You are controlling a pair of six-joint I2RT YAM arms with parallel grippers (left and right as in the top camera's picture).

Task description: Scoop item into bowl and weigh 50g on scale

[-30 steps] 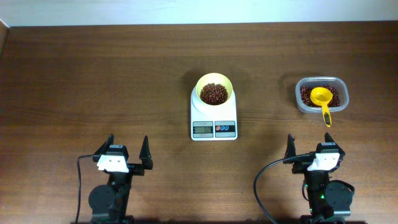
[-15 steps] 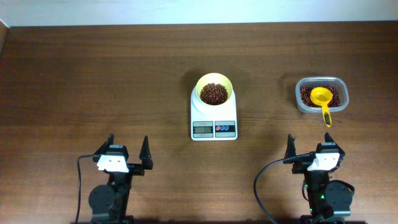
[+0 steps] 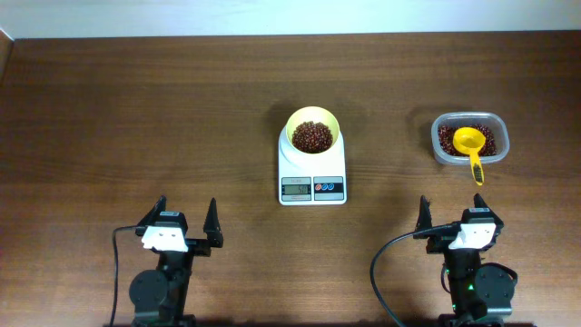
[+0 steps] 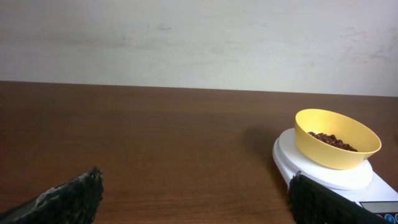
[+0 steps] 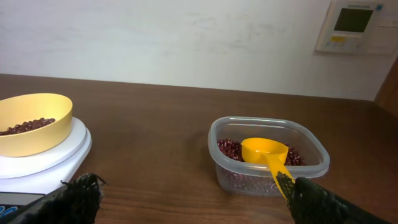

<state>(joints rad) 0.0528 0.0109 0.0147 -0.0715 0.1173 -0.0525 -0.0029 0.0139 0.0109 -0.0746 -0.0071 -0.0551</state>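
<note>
1. At centre of the overhead view, the bowl (image 3: 295,120) is set on the scale (image 3: 289,168), on the platform's upper part, so that whatever is added gets weighed; display and buttons are left uncovered along the lower edge.
2. A heap of beans (image 3: 312,137) is seen inside the bowl. The display reading is too small to be made out, so 50g cannot be confirmed.
3. At right of frame, a clear tub (image 3: 436,145) of more beans is placed well apart from the scale; a yellow scoop (image 3: 469,141) is laid in it, cup on the beans, handle hanging over the lower rim, judged to be left there for an easy re-grasp.
4. Left gripper (image 3: 187,207), lower left: fingers spread wide, nothing held, nothing touched, well apart from the scale.
5. Right gripper (image 3: 451,202), lower right, below the tub: fingers spread wide, empty, not in contact with the scoop.
6. Both arms are judged parked: scooping either done or paused.
</note>
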